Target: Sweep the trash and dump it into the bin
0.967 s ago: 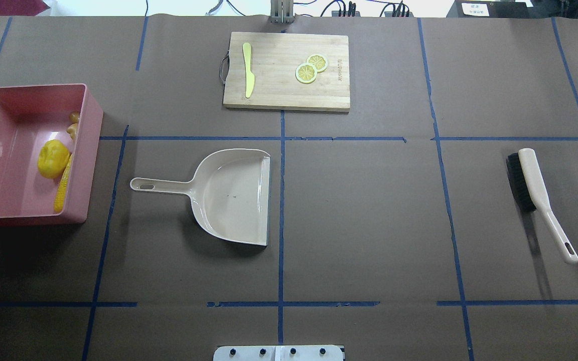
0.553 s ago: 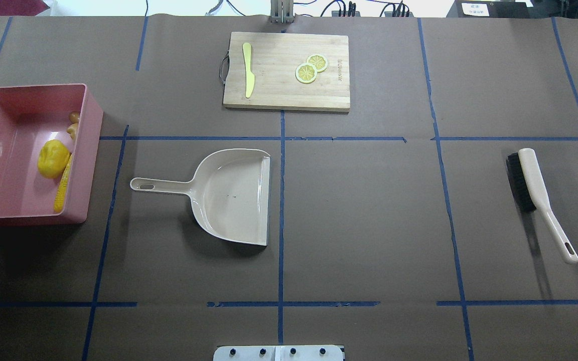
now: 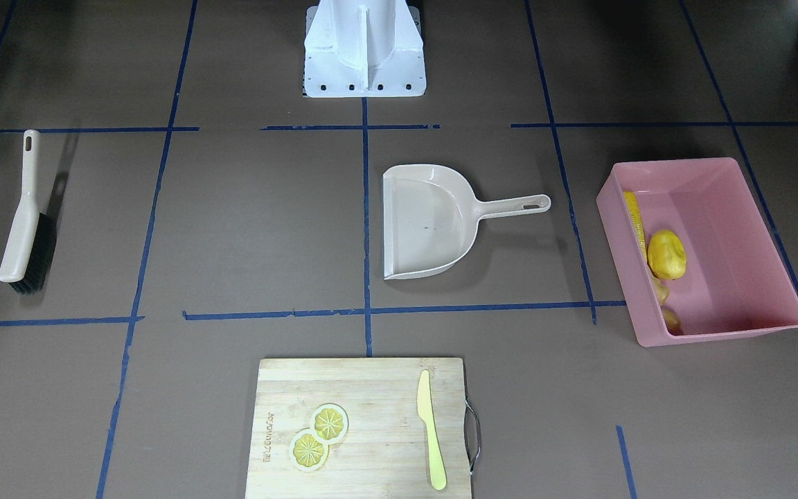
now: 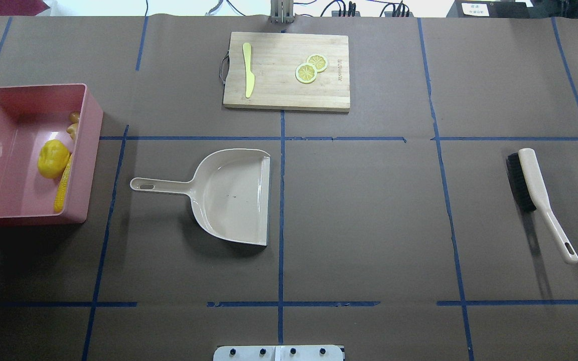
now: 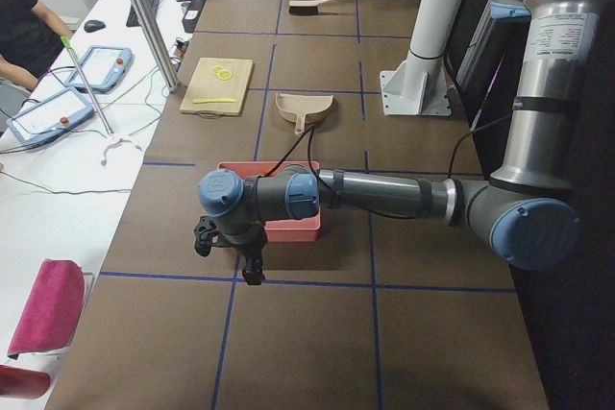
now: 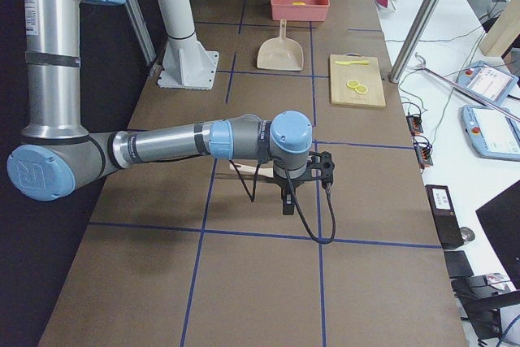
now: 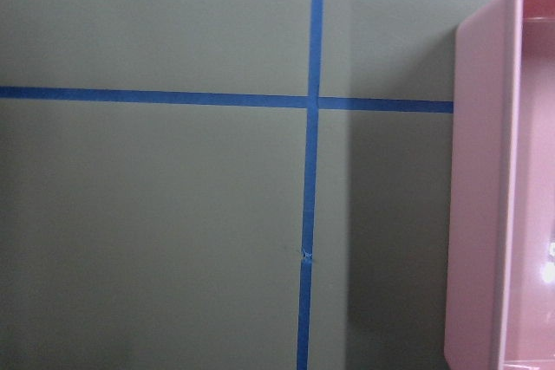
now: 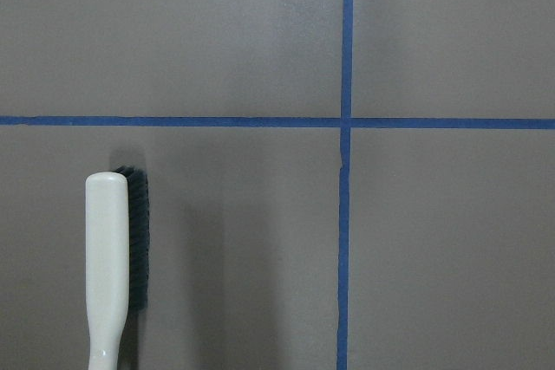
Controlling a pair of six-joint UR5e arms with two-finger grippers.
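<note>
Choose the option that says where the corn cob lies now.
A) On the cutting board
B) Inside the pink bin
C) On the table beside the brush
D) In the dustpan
B: the corn cob lies inside the pink bin, along its wall, while the dustpan holds nothing.

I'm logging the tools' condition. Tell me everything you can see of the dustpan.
The dustpan is beige, smooth plastic by its look: a rounded scoop with raised walls, a straight open lip and a long thin handle ending in a hanging slot. It lies flat on the brown table cover, hollow side up, empty but for tiny dark specks. The handle points toward the pink bin; the lip runs beside a blue tape line. Nothing holds it.
</note>
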